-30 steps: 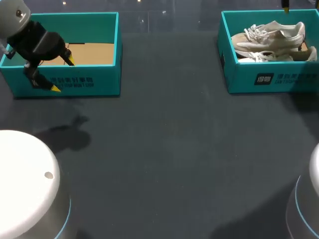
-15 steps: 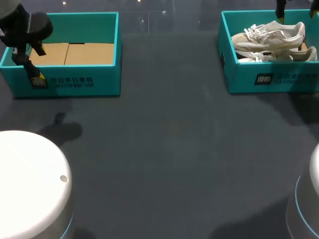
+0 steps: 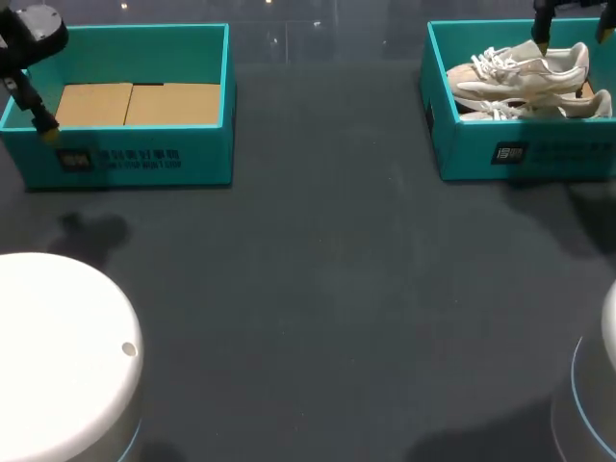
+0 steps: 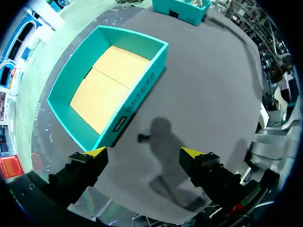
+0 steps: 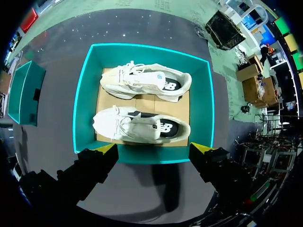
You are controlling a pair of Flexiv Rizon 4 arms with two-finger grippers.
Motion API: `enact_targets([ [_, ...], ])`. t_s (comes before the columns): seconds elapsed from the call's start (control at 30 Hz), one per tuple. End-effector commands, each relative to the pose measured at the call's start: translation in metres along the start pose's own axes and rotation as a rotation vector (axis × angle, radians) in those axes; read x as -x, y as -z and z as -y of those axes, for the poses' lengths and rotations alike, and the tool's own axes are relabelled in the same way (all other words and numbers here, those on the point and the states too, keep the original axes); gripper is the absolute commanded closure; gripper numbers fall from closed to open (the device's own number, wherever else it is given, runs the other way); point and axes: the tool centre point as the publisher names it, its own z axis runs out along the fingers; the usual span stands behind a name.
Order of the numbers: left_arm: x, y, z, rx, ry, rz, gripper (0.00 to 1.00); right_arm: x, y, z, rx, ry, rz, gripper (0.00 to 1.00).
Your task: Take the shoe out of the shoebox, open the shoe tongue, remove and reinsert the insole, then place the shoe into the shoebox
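Note:
Two white and beige shoes lie side by side in the teal shoebox (image 3: 539, 154) at the table's far right. One shoe (image 5: 147, 81) lies along the wall farther from my right gripper, the other shoe (image 5: 139, 125) along the nearer wall. My right gripper (image 5: 155, 149) hangs open high above the box's near wall (image 5: 142, 155), touching nothing. At the far edge of the head view only its fingers (image 3: 542, 24) show. My left gripper (image 4: 144, 153) is open and empty, raised beside the second teal box (image 4: 137, 94) at the far left.
The left teal box (image 3: 144, 159) holds only a brown cardboard floor (image 3: 140, 103). Dark table surface (image 3: 327, 269) stretches between the two boxes and toward the front. My arms' white bases (image 3: 58, 356) stand at the front corners.
My left gripper has risen and drawn back left, from in front of the empty box to its left end. My right gripper's fingers have come further into the head view over the shoebox.

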Motion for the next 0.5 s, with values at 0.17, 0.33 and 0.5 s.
enact_targets([
  [0.17,0.023,-0.005,-0.01,0.096,0.572,0.021,0.0,0.0,0.0,0.002,0.004,0.0,0.0,0.0],
  [0.33,0.03,-0.002,-0.014,0.073,0.691,0.001,0.0,0.0,0.0,0.002,0.004,0.0,0.0,0.0],
  [0.5,0.041,0.001,-0.02,0.048,0.791,-0.028,0.0,0.0,0.0,0.002,0.004,0.0,0.0,0.0],
])
